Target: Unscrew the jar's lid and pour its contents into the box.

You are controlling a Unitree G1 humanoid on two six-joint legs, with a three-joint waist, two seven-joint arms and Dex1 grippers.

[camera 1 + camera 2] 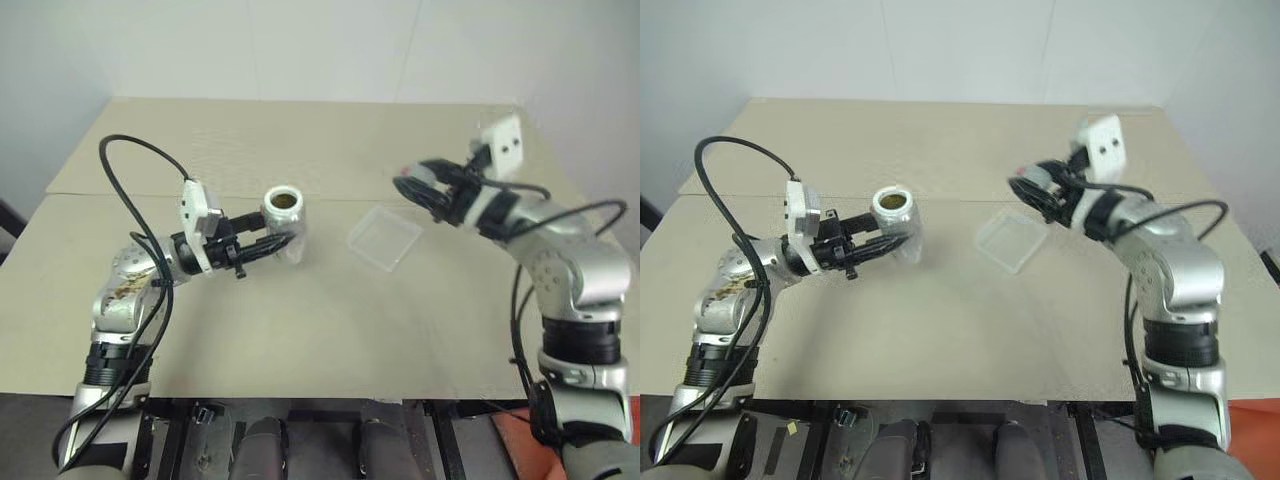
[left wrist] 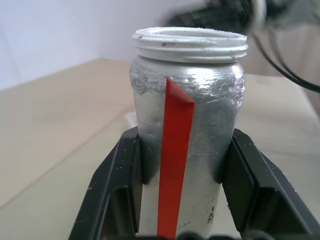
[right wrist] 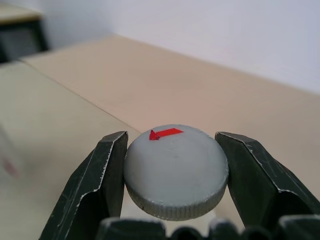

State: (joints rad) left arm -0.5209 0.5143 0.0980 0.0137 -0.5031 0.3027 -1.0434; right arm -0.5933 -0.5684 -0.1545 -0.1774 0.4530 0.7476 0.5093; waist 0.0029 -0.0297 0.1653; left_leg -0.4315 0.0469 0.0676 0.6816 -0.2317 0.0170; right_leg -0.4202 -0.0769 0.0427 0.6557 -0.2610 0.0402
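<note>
On the table (image 1: 300, 330), the box (image 1: 385, 238) was noted empty at centre, the uncapped jar (image 1: 285, 222) was found clamped upright by the left gripper (image 1: 268, 243) at its nine o'clock, brownish contents (image 1: 285, 201) inside, and the lid (image 3: 175, 170) was pinched by the right gripper (image 3: 175, 175) at one o'clock.

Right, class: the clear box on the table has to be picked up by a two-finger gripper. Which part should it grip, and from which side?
Grip the box by its raised rim, one finger inside and one outside the wall, coming from above. It lies flat and shallow, probably too wide to span, so the thin rim is the likeliest hold. The near edge looks freest.
</note>
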